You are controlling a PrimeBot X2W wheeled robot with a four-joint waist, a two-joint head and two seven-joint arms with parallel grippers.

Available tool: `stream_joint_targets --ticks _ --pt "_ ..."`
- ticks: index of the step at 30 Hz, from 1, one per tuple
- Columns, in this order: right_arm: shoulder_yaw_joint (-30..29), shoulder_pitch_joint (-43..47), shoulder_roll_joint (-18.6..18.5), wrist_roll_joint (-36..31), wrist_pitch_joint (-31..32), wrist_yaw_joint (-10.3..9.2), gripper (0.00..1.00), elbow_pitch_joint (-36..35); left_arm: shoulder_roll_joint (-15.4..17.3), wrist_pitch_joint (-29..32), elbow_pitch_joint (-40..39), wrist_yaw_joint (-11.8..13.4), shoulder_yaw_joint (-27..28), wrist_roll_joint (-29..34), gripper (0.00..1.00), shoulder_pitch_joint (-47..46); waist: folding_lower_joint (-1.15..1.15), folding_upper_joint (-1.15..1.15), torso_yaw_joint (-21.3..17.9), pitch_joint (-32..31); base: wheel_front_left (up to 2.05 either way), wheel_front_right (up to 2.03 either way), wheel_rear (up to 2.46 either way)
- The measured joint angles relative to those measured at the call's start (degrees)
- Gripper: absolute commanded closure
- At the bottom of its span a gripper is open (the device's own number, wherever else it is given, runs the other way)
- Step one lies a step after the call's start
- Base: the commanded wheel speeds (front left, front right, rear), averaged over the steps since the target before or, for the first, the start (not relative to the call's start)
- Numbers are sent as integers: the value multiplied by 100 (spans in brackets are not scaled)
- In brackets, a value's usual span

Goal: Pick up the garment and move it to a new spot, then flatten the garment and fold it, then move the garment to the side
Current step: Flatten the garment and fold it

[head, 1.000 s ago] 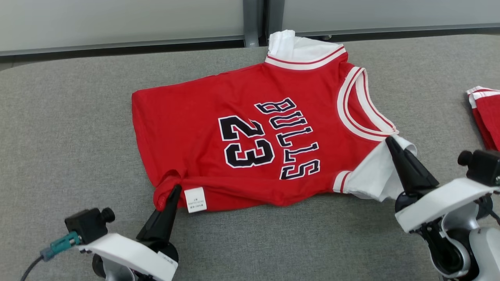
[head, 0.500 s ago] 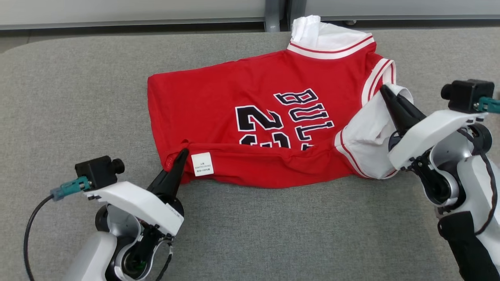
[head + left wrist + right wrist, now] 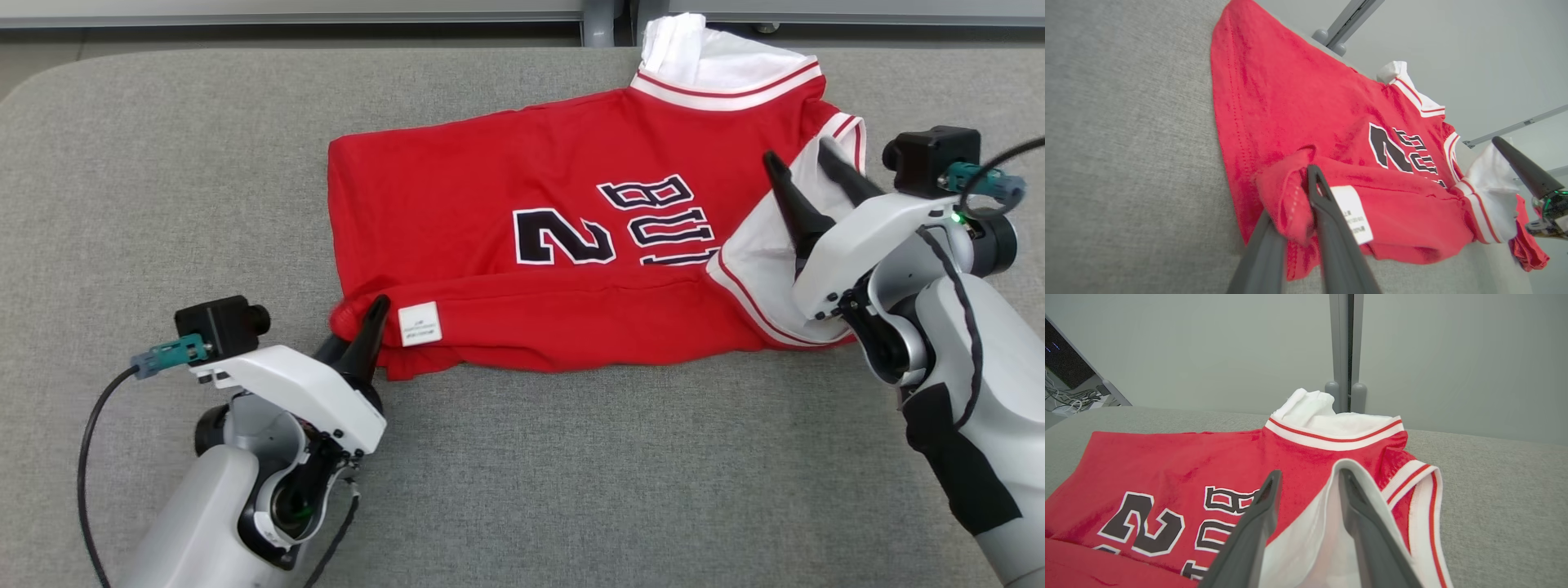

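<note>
The jersey [image 3: 522, 188] lay on the worktop [image 3: 163, 163], long axis left to right, near edge folded over. The left claw [image 3: 371, 314] pinched its hem corner [image 3: 1286, 204] — the right claw [image 3: 798, 151], spread, stood at the sleeve [image 3: 759, 261] opposite.

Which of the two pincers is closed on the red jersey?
The left pincer, pinching the jersey at its red corner beside the white label; the right pincer stands open.

Grey felt tbl [image 3: 163, 163]; metal post [image 3: 1345, 343] behind; pale wall [image 3: 1167, 343].
</note>
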Motion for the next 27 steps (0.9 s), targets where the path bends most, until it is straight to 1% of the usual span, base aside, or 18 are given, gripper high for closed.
stream_joint_targets --ticks 3,6,8,10,13,14,16,18,20,23,27 --pt "77 -41 -70 71 -324 0 0 16 94 -201 74 -3 32 112 0 7 0 0 -14 -12 0 0 0" --pt "218 44 -361 79 -487 0 0 -204 266 -356 -54 -9 64 241 0 168 0 0 -55 -55 0 0 0" --pt "315 229 -624 88 -459 0 0 -488 423 -426 -246 -2 107 286 0 431 0 0 -107 -92 0 0 0" --pt "408 454 -945 115 -270 0 0 -844 570 -461 -499 36 102 359 0 723 0 0 -178 -116 0 0 0" --pt "455 808 -1512 109 247 1 0 -1337 724 -360 -900 96 -43 474 0 1051 0 0 -259 -87 0 0 0" --pt "445 927 -1659 99 415 1 0 -1477 748 -312 -998 110 -92 488 0 1112 0 0 -272 -49 0 0 0" --pt "399 1168 -1828 138 754 0 0 -1740 772 -209 -1111 152 -165 504 0 1148 0 0 -293 39 0 0 0" --pt "332 1390 -1960 149 1070 1 0 -1947 780 -134 -1161 208 -219 536 0 1138 0 0 -307 134 0 0 0" --pt "286 1574 -2035 161 1303 1 0 -2137 776 -77 -1170 210 -245 563 0 1123 0 0 -312 224 0 0 0" --pt "186 1712 -2024 183 1500 1 0 -2327 811 -40 -1122 194 -254 563 0 1055 0 0 -315 338 0 0 0" --pt "167 1728 -1900 115 1667 1 0 -2440 832 14 -976 51 -321 564 0 876 0 0 -293 425 0 0 0"
